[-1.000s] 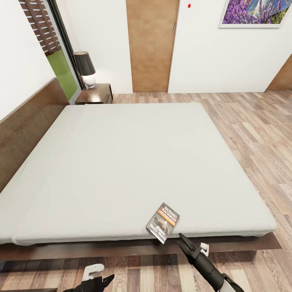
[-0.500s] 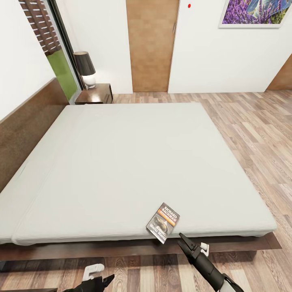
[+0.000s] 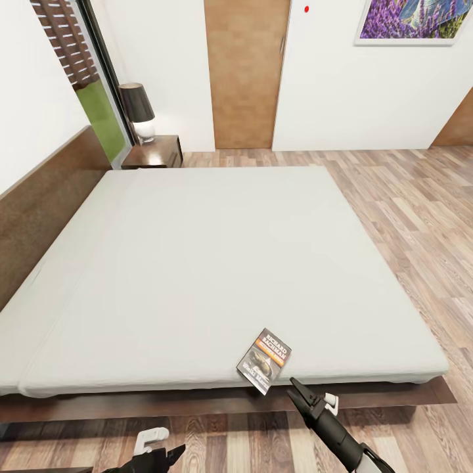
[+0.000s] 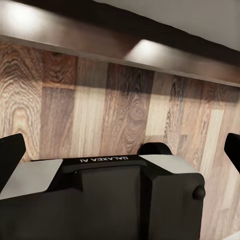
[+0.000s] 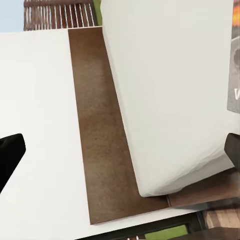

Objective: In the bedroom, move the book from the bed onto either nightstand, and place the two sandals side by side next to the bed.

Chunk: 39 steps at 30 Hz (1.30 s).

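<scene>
Just off the bed's near edge, the right tool hangs over the dark wooden frame with its fingers spread apart and nothing between them, its tips close to the book but not touching it. Its wrist camera looks along the mattress toward the headboard, with a sliver of the book's cover at one side of the picture. The left tool sits low over the wood-plank floor in front of the bed frame, released as well, both fingertips wide apart in its own camera. The book lies flat on the bed near the middle of the near edge, one corner of it overhanging the mattress edge. Beyond the far left corner of the bed stands a nightstand with a dark-shaded lamp on top.
</scene>
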Motion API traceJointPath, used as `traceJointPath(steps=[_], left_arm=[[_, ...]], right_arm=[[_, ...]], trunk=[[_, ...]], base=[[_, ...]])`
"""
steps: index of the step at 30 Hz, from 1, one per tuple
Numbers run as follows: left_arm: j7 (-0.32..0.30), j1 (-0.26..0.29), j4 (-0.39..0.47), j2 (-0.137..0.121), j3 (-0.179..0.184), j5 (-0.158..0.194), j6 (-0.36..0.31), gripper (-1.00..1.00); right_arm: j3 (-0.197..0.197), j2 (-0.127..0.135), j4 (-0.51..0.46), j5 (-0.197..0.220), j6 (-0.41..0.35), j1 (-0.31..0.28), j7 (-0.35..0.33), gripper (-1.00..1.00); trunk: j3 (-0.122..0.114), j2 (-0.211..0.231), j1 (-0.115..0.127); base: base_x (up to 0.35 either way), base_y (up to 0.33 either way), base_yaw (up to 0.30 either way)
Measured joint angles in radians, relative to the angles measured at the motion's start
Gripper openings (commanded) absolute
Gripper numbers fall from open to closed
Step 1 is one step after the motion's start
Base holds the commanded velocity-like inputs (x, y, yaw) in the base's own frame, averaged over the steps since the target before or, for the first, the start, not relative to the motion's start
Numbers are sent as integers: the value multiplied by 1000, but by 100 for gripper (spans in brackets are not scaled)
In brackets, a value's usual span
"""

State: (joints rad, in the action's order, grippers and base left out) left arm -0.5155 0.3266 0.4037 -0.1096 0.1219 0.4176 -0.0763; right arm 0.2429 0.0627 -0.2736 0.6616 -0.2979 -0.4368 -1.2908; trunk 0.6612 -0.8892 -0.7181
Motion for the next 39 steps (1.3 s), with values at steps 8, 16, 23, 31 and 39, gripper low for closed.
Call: traceJointPath(steps=[8, 16, 23, 31, 39], left_arm=[[0, 0, 0, 0, 0, 0, 0, 100], [0, 0, 0, 1, 0, 0, 0, 100], [0, 0, 0, 0, 0, 0, 0, 100], [0, 0, 0, 0, 0, 0, 0, 100], [0, 0, 0, 1, 0, 0, 0, 100]], right_arm=[[0, 0, 0, 0, 0, 0, 0, 100], [-1, -1, 0, 0, 0, 0, 0, 100], [-2, -4, 0, -1, 0, 0, 1, 100], [-3, -38, 0, -8, 0, 0, 1, 100], [-3, -43, 0, -11, 0, 0, 1, 100]], trunk=[[25, -56, -31], [50, -112, -61], [72, -161, -88], [97, -217, -119], [122, -273, -150]], base=[[0, 0, 0], [0, 0, 0], [0, 0, 0], [0, 0, 0], [0, 0, 0]])
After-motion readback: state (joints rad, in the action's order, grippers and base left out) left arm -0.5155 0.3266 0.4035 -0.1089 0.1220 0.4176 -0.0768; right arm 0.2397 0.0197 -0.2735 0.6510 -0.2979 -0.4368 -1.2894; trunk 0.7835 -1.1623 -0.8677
